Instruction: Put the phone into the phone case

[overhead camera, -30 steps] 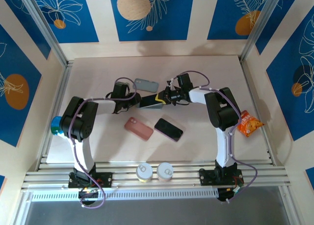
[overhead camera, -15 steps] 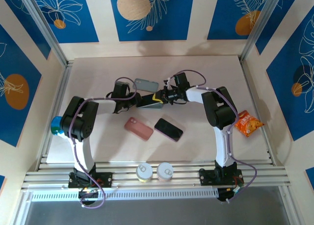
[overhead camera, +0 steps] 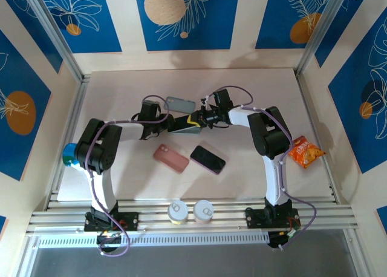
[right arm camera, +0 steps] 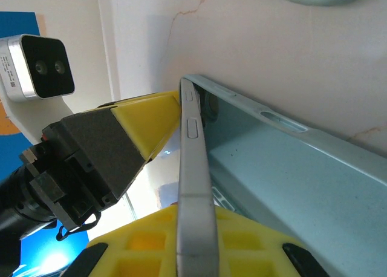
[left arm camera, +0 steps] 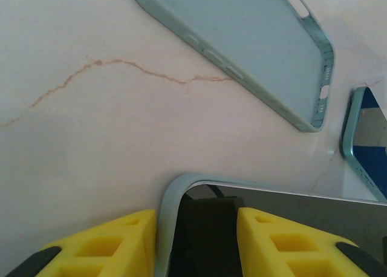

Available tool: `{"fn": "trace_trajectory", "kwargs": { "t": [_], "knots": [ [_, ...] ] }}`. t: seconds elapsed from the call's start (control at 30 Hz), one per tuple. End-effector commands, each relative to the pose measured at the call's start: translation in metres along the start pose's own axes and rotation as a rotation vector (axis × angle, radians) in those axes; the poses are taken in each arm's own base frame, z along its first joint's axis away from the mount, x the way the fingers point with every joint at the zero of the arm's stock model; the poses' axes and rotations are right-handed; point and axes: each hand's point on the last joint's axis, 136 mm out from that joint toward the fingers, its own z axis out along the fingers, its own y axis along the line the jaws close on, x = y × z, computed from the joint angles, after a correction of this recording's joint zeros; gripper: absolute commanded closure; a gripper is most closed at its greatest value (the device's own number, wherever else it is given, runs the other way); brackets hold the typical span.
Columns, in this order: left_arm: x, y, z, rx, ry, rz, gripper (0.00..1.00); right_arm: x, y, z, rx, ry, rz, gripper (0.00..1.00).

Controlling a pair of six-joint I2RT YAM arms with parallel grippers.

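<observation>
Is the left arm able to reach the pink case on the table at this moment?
Probably not at once. The left gripper is part open around a pale blue-rimmed piece, which the right gripper clamps; it must move clear first. The pink case lies uncovered close by.

A: Walls, pls?
B: Back wall [overhead camera: 242,58]: cream, w/ blue panels [overhead camera: 199,29], white leaf line-art, tan disc [overhead camera: 164,5]. L wall [overhead camera: 45,117] & R wall [overhead camera: 338,59]: same scheme, orange discs. Alu posts [overhead camera: 54,35] at both back corners.
A: Furniture?
B: 1 table [overhead camera: 121,83], pale cream top, stone-look; thin brown vein [left arm camera: 121,63] seen close up in left wrist view. Alu rails [overhead camera: 151,219] along near edge, slotted strip below.
A: Floor?
B: Grey band [overhead camera: 181,262] at bottom, approx. matte; can't tell material.
A: Light?
B: Soft, even, from above; faint shadows only. Source out of frame.
</observation>
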Motion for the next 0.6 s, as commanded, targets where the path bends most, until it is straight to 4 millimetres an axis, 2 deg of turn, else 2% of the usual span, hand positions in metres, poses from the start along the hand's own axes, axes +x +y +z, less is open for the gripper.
{"fn": "trace_trajectory", "kwargs": {
  "t": [0.0, 0.13, 0.57],
  "knots": [
    [0.027, -0.03, 0.014, 0.099, 0.067, 0.029, 0.62, 0.017, -0.02, 0.012, 0.087, 0.047, 0.057, 0.97],
    [0.027, -0.03, 0.012, 0.103, 0.061, 0.031, 0.62, 0.016, -0.016, 0.009, 0.102, 0.049, 0.048, 0.89],
    [0.031, -0.033, 0.005, 0.112, 0.053, 0.04, 0.62, 0.019, -0.009, 0.001, 0.17, 0.046, 0.044, 0.73]
  ]
}}
